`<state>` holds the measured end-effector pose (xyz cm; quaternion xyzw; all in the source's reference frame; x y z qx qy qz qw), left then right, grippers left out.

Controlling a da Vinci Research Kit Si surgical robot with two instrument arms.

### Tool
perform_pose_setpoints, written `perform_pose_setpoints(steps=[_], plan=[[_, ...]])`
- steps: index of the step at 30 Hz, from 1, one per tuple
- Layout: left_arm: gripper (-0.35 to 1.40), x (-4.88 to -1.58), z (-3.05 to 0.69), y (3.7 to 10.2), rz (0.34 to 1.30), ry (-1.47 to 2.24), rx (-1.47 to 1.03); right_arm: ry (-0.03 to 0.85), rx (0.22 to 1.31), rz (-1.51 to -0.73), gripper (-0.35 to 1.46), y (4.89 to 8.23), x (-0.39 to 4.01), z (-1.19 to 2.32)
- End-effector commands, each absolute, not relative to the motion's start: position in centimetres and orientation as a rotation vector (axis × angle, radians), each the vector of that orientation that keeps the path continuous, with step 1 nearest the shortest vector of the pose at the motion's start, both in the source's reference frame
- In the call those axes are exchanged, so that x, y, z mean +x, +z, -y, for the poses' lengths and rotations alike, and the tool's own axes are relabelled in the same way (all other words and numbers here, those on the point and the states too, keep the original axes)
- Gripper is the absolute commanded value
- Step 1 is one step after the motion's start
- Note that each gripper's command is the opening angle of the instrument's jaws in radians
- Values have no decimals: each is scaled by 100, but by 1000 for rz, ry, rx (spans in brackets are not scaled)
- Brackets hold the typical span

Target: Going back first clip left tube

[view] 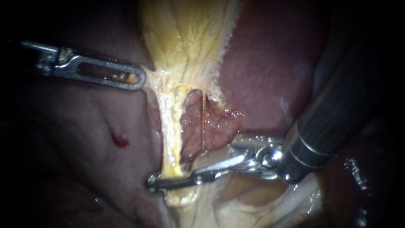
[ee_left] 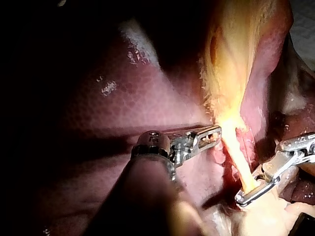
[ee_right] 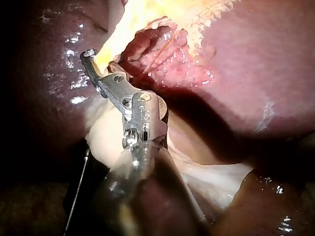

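The pale yellow gallbladder [view: 185, 33] narrows downward into the left tube [view: 171, 131], a thick yellow strand. A thin reddish right tube [view: 203, 122] runs beside it. My left instrument [view: 141, 80] comes in from the left, its slotted jaws shut on the edge of the gallbladder's neck; its tip [ee_left: 216, 132] also shows in the left wrist view. My right instrument [view: 157, 180] reaches across the low end of the left tube, one jaw in front and one behind, with a narrow gap between them. Its tip [ee_right: 88, 55] hooks past the tube. I cannot make out a clip.
Dark red liver [view: 274, 63] lies behind and to the right of the tubes. A small blood spot [view: 120, 139] marks the tissue at left. Whitish loose tissue [view: 253, 202] sits below the right instrument's wrist. Its dark shaft [view: 337, 114] fills the right side.
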<state>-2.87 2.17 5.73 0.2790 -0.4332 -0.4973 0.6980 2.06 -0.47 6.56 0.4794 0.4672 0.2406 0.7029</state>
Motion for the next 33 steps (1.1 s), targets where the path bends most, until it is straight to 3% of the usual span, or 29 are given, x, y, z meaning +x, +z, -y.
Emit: perform_pose_setpoints(steps=[1, 8, 12, 16, 21, 33], plan=[[-35, -287, -217, 573, 966, -1109, 622, 535, 1067, -1040, -35, 656, 206, 48], [-35, -287, -217, 573, 966, -1108, 622, 535, 1066, -1037, -35, 656, 206, 48], [-35, -287, -217, 573, 966, -1109, 622, 512, 1054, -1079, 26, 657, 209, 47], [-35, -287, -217, 573, 966, -1109, 622, 461, 987, -1138, 46, 661, 218, 44], [-35, -287, -216, 572, 966, -1109, 621, 403, 907, -1178, 50, 667, 222, 40], [-35, -288, -216, 571, 966, -1107, 624, 358, 806, -1215, 50, 693, 202, 24]])
